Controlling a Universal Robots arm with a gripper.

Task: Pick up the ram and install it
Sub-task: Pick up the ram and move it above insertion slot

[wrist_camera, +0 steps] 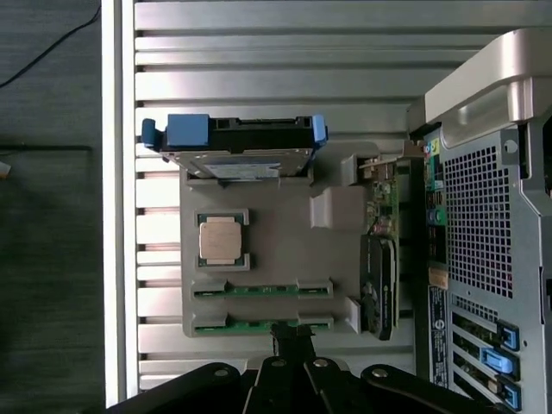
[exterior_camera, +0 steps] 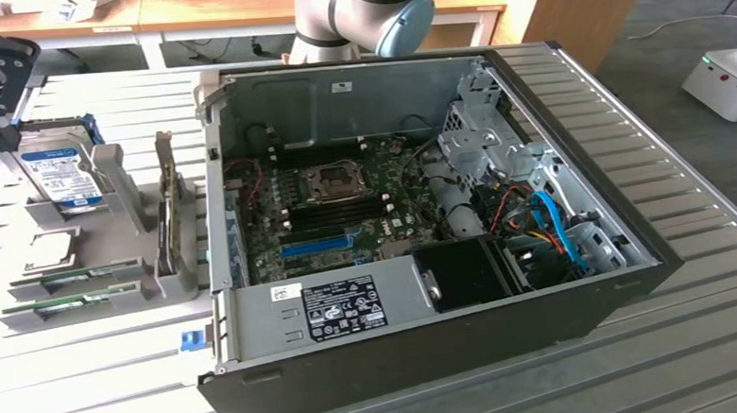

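Observation:
Two ram sticks stand on edge in a grey holder tray [exterior_camera: 104, 220]: one ram [exterior_camera: 76, 276] [wrist_camera: 263, 290] and a second ram [exterior_camera: 71, 304] [wrist_camera: 246, 326] beside it. My gripper [exterior_camera: 9, 140] [wrist_camera: 293, 341] hangs well above the tray at the exterior view's far left, shut with nothing in it. In the wrist view its dark fingertips [wrist_camera: 285, 338] overlap the middle of the second ram. The open computer case [exterior_camera: 623, 250] lies on the table, its motherboard [exterior_camera: 343, 208] exposed with black memory slots beside the processor socket [exterior_camera: 338, 179].
The tray also holds a blue-labelled hard drive [exterior_camera: 61, 175] [wrist_camera: 233, 138], a processor chip [exterior_camera: 49, 244] [wrist_camera: 222, 240] and a graphics card [exterior_camera: 173, 217] [wrist_camera: 379, 276] on edge next to the case wall. The arm's base [exterior_camera: 359, 18] stands behind the case. The table [exterior_camera: 704, 340] is slatted metal.

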